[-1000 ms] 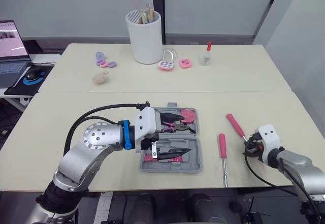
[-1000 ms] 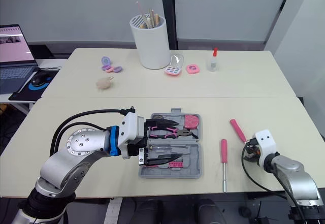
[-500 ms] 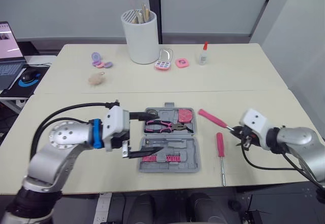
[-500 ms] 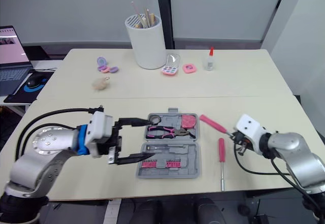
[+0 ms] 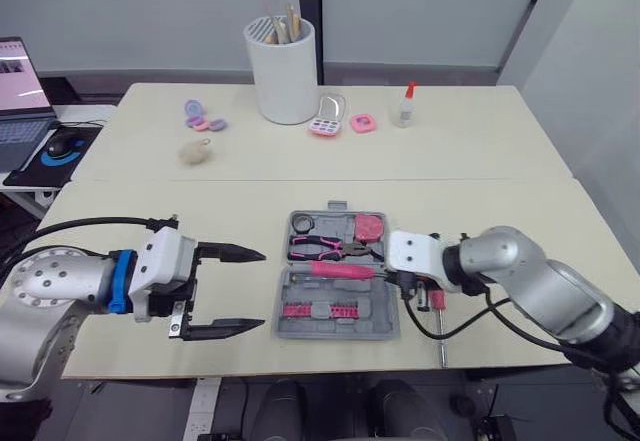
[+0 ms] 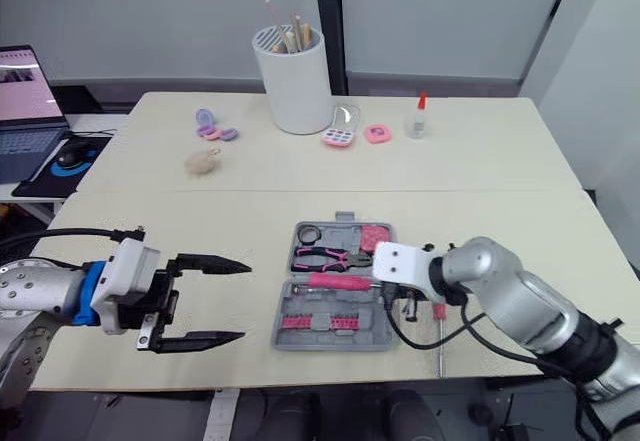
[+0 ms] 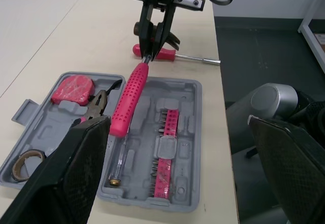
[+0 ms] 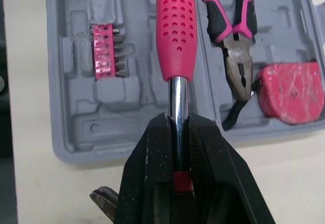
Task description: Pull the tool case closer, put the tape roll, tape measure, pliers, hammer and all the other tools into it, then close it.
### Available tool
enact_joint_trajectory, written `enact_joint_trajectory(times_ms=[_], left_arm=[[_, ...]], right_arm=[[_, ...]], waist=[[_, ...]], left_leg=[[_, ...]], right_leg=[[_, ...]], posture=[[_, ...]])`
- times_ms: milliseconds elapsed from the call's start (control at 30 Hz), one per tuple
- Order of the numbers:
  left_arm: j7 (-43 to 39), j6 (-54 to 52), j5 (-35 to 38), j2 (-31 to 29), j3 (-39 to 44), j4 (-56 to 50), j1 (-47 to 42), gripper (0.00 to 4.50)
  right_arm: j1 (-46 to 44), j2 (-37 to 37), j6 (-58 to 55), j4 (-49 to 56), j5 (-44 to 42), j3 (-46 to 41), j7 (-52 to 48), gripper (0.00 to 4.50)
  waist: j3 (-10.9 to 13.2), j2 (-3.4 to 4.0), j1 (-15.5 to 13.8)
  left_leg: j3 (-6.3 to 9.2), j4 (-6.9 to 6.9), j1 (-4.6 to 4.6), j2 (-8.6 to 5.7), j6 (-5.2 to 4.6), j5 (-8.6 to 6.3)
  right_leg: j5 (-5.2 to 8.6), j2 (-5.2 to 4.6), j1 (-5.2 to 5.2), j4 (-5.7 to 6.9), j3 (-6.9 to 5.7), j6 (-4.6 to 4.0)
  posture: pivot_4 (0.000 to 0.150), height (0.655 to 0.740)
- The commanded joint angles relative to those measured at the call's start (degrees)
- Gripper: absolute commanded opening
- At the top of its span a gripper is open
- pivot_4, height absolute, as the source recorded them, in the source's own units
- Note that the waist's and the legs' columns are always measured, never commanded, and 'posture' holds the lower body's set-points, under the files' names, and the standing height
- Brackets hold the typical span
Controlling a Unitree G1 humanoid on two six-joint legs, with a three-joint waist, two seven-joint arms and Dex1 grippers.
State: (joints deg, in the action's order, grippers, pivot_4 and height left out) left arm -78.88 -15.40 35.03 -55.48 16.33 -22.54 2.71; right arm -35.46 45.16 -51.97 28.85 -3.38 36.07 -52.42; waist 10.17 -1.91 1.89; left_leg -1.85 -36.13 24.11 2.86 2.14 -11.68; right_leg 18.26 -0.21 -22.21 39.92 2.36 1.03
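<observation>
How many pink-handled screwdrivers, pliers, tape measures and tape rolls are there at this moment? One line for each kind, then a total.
Screwdrivers: 1, on the table
Pliers: 1
Tape measures: 1
Tape rolls: 1
Total: 4

Setting: you're in an office | cues: laptop [image 5: 20, 101] and mouse [image 5: 62, 146] beside pale counter [image 5: 480, 151], frosted partition panels [image 5: 420, 11] behind

No readable text or numbers; laptop screen [image 5: 17, 71] possibly lettered, too small
</observation>
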Motion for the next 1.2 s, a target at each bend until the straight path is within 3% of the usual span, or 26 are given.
enact_joint_trajectory(times_ms=[33,500,1200], left_arm=[[-2.8,2.0,-0.3,-2.1,3.6,0.5,2.0,4.5],[-6.0,1.4,-0.1,-5.5,6.6,0.7,5.4,4.5],[-5.7,1.6,-0.9,-5.5,6.3,2.0,5.2,4.5]], right_arm=[[-2.1,-1.3,-0.9,1.0,1.6,2.0,-0.6,0.2],[-6.9,-7.3,-3.6,-1.3,5.9,10.6,-0.8,0.2],[-5.6,-12.7,2.6,-10.6,10.8,12.5,-0.2,0.2]], waist=[[0.0,0.0,0.0],[0.0,-0.01,0.0],[0.0,-0.01,0.0]], left_leg=[[0.0,0.0,0.01,0.01,0.0,0.0],[0.0,0.0,0.01,0.02,0.0,0.0],[-0.02,0.0,0.0,0.08,0.0,0.0]], right_leg=[[0.01,0.0,0.0,0.0,0.0,-0.01],[0.02,-0.09,-0.05,0.05,-0.02,-0.05],[0.01,-0.06,-0.06,0.07,-0.02,-0.06]], posture=[[0.15,0.74],[0.15,0.74],[0.15,0.74]])
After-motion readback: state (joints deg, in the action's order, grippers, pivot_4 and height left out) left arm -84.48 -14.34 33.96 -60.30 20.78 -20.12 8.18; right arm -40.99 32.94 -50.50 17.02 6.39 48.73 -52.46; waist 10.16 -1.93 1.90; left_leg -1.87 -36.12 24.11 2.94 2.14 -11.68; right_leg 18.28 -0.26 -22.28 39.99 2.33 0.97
